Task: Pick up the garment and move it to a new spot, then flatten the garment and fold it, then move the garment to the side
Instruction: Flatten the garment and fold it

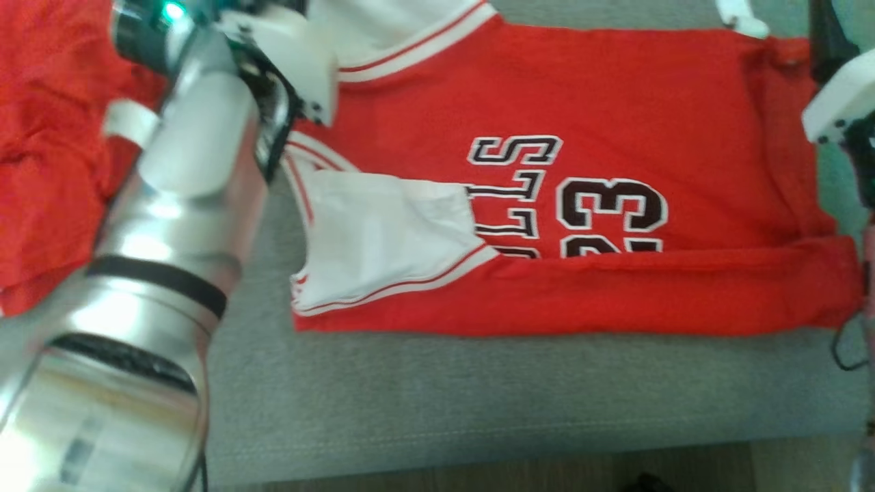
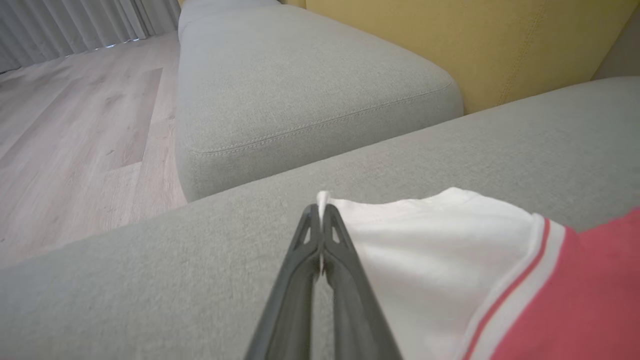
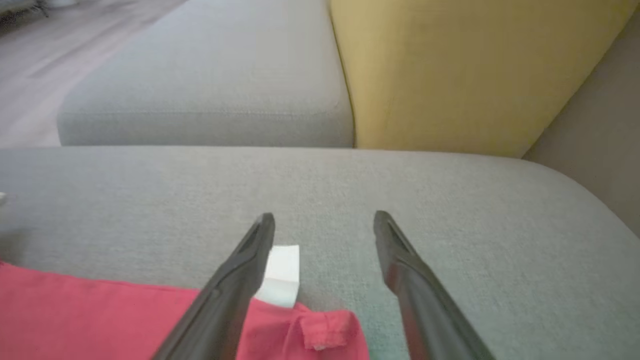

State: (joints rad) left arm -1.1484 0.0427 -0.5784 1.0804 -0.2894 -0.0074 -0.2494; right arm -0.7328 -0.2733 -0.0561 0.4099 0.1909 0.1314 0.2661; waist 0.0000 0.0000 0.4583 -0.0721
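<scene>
The garment (image 1: pixel 581 102) is a red jersey with white sleeves and black-and-white lettering. It lies spread on the grey sofa seat (image 1: pixel 478 403) with its near long edge folded over. In the left wrist view my left gripper (image 2: pixel 322 210) is shut on the tip of a white sleeve (image 2: pixel 450 260), and a sliver of cloth pokes out past the fingertips. My right gripper (image 3: pixel 325 225) is open and hovers over the jersey's red hem corner (image 3: pixel 325 330). A white tag (image 3: pixel 282 272) lies beside its left finger.
Another red cloth (image 1: pixel 48 171) is bunched at the left of the seat behind my left forearm. A yellow back cushion (image 3: pixel 450 65) and a second grey seat cushion (image 2: pixel 300 75) lie beyond. Wooden floor (image 2: pixel 75 125) borders the sofa. A black cable (image 1: pixel 844 348) hangs at the right.
</scene>
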